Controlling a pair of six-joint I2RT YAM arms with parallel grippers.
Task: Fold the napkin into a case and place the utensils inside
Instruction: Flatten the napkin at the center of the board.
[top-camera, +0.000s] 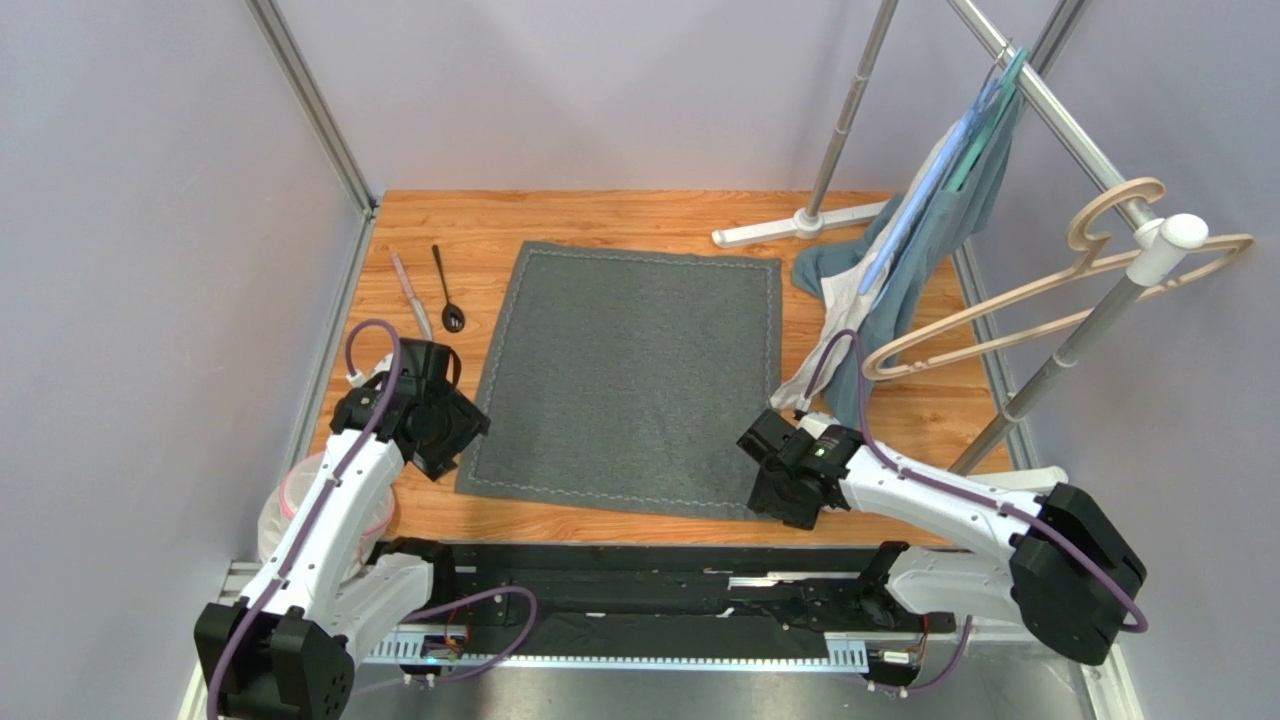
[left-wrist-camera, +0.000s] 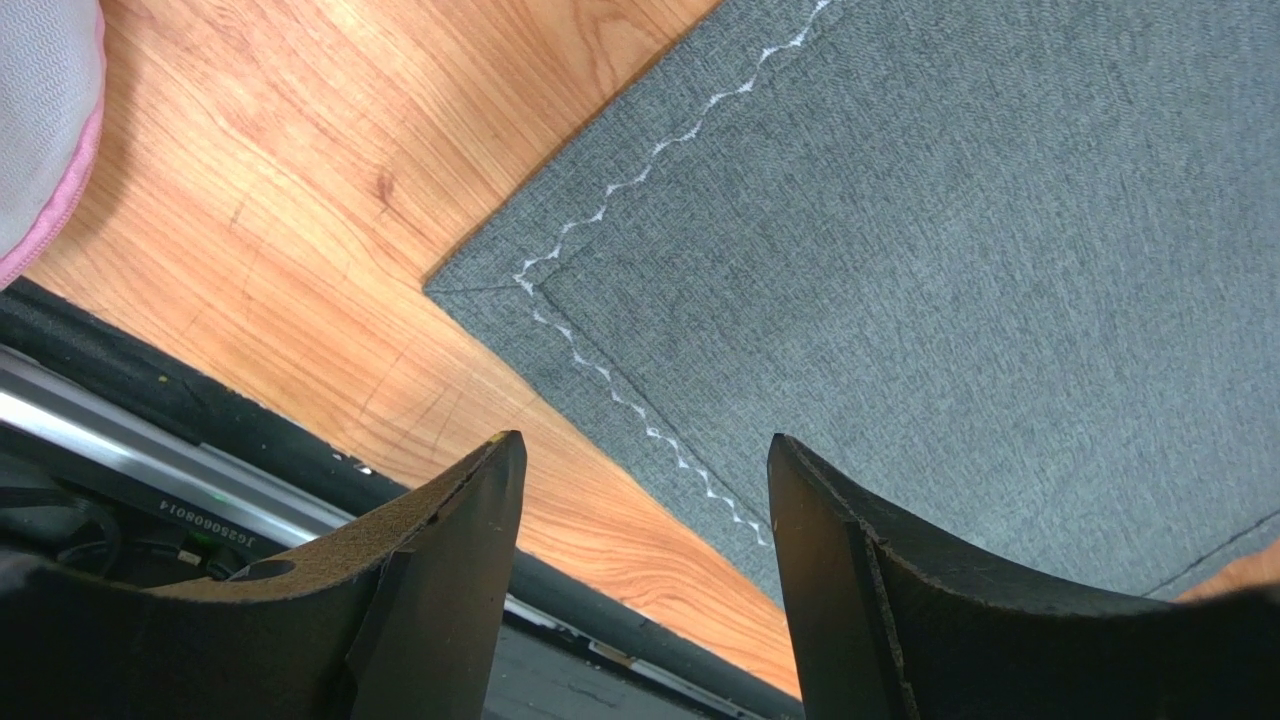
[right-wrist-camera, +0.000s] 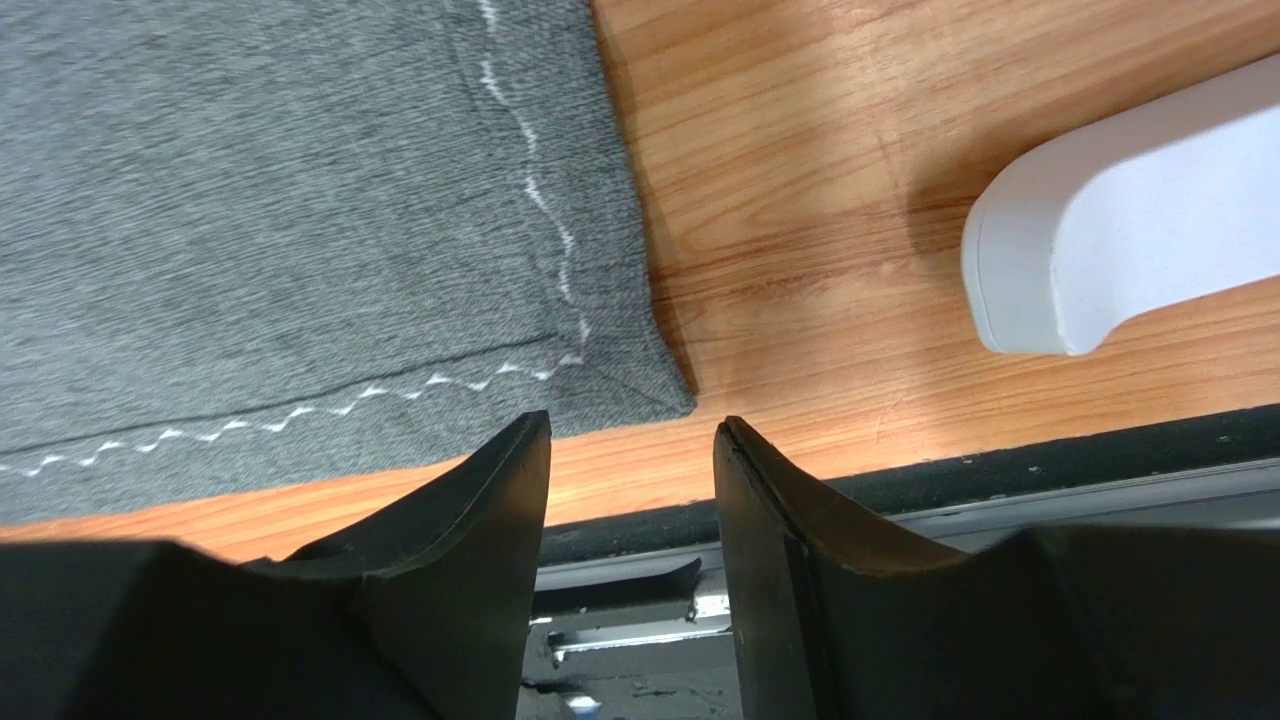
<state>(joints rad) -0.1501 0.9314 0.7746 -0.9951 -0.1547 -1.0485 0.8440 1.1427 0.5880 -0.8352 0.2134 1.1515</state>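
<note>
The dark grey napkin (top-camera: 631, 375) lies spread flat in the middle of the wooden table, pale stitching along its edges. Left of it lie the utensils: a slim silver-grey knife (top-camera: 410, 296) and a black spoon (top-camera: 448, 288), side by side. My left gripper (left-wrist-camera: 646, 458) hovers open over the napkin's near left corner (left-wrist-camera: 496, 278), nothing between its fingers. At the near right corner (right-wrist-camera: 639, 375) of the napkin my right gripper (right-wrist-camera: 631, 435) stands open, its gap narrower and empty. No folded case shows.
A teal-grey garment (top-camera: 917, 240) hangs on a metal rack at the right with a wooden hanger (top-camera: 1052, 293). The rack's white foot (right-wrist-camera: 1120, 225) rests close to my right gripper. A pink-edged pale object (left-wrist-camera: 45, 120) lies at the left table edge.
</note>
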